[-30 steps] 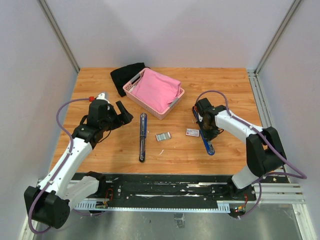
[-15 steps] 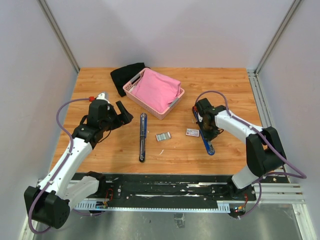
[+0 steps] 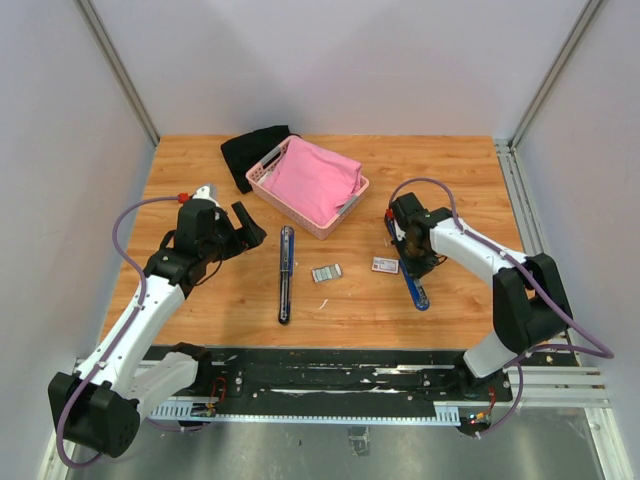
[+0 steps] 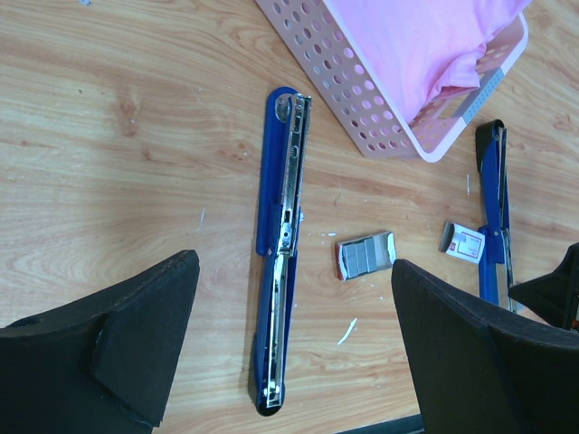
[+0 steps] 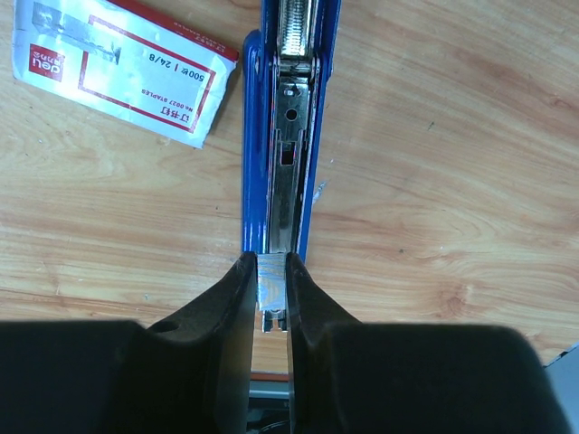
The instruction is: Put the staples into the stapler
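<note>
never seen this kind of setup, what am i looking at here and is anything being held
Two robot arms are bolted at the near edge of a wooden table. One picture looks down from above; the other two come from wrist cameras. On the table lie two blue staplers opened flat, one in the middle and one on the right, a block of staples, a white carton, a pink basket of pink cloth and a black cloth. The left gripper is open and empty. The right gripper pinches a small silvery strip, apparently staples, over the right stapler.
</note>
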`<state>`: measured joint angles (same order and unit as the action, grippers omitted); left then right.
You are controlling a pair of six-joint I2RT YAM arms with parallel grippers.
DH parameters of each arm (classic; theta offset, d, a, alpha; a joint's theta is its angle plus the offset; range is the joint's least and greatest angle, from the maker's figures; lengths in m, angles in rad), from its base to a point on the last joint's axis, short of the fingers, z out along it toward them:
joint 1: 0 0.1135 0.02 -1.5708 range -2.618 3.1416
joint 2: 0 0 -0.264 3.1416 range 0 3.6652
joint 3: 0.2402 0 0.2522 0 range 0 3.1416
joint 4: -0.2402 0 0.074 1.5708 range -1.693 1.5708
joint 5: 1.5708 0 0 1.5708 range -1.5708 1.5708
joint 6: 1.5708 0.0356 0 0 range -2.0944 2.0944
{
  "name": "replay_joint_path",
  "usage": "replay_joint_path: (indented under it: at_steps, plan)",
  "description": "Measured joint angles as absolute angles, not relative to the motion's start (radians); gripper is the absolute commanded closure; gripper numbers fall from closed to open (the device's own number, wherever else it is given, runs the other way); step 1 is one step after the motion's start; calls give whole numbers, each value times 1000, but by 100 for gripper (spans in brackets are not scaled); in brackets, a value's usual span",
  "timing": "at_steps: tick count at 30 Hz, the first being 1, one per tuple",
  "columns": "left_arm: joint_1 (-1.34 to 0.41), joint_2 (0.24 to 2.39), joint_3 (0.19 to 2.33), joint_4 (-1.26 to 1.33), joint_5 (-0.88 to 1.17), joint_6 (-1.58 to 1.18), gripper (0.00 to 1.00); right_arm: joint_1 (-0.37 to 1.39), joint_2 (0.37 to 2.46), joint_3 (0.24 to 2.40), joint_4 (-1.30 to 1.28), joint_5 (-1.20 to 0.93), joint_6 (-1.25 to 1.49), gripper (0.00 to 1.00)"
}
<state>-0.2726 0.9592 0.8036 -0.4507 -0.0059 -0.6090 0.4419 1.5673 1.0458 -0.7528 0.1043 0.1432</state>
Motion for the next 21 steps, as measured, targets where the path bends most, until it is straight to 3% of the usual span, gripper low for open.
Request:
replay_joint_path:
  at_steps: [21]
  plan:
    - [-273,959,804,-451,-6,-609,8,426,1577,1029,-745,97,128,88]
